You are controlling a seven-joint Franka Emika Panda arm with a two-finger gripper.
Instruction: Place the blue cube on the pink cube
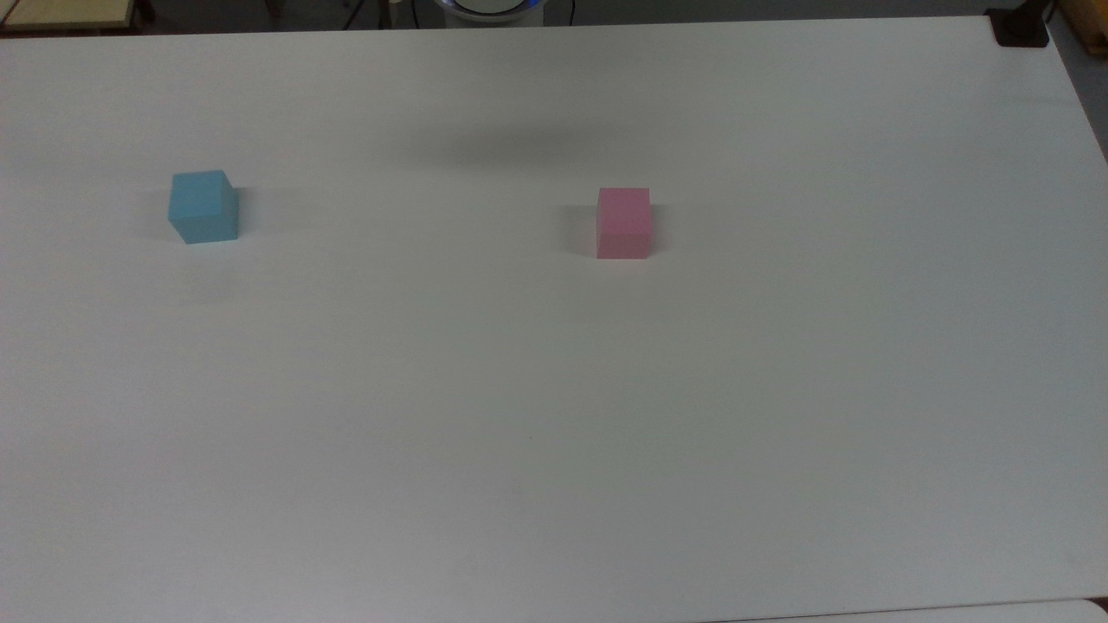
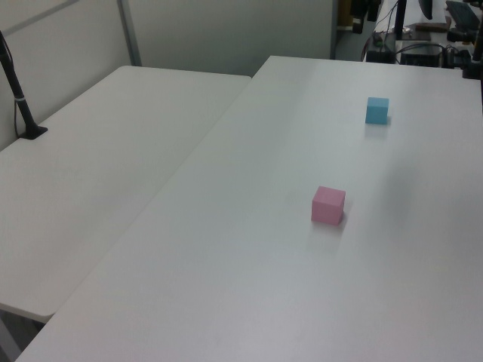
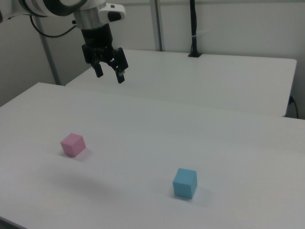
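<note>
Two cubes sit well apart on the table (image 1: 554,433): blue cube (image 1: 203,207), pink cube (image 1: 623,223) (both untouched); the gripper (image 3: 109,73) hangs high, fingers spread, seemingly ready to descend.

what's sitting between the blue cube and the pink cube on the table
Nothing: in the top view the stretch of white table between the blue cube and the pink cube is bare.

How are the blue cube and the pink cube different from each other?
The blue cube is sky blue, the pink cube pale pink. In the top view, blue sits far left and turned slightly, pink near the middle and square-on. Both look alike in size, plain, and rest apart on the table.
</note>
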